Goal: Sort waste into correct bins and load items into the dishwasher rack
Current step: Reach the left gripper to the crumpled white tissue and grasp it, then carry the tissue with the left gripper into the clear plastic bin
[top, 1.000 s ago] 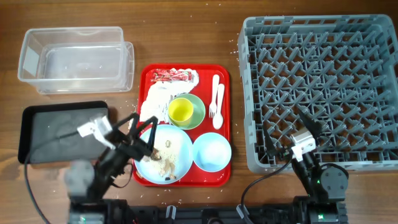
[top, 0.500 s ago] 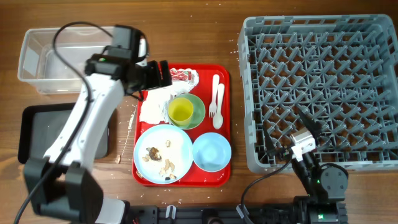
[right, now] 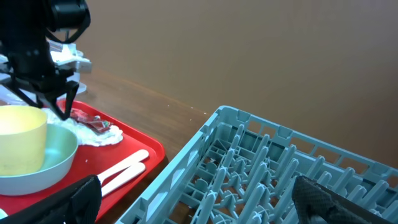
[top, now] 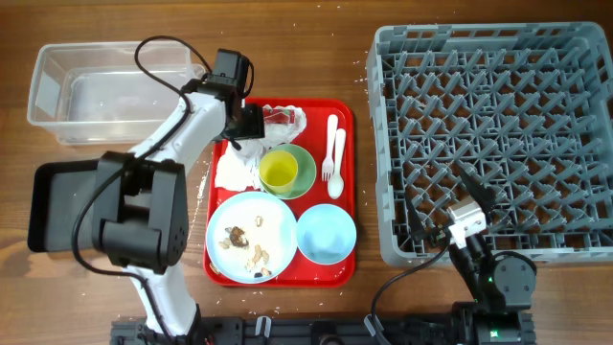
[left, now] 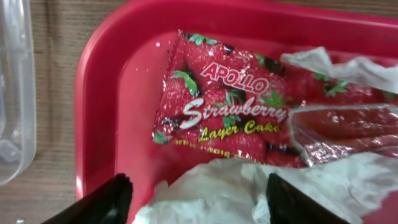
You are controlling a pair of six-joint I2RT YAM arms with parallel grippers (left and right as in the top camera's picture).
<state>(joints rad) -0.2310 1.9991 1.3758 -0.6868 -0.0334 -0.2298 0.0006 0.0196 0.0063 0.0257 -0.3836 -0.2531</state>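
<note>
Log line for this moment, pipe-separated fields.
left pincer open, above wrapper and napkin on red tray | right pincer open, near rack | nothing held

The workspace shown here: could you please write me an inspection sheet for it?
Surface: wooden table, white crumbs scattered beside the red tray.
Job's things: snack wrapper and napkin at the tray's far end; yellow cup in green bowl; food scraps on blue plate; blue bowl; fork and spoon. Clear tub and rack hold nothing visible; black tray partly hidden.
Clutter: nothing seen.
Grippers: left gripper open over wrapper and napkin; right gripper open, over the rack.
Cables: black cable loops by the tub; second cable near the rack.
Surroundings: nothing seen.
</note>
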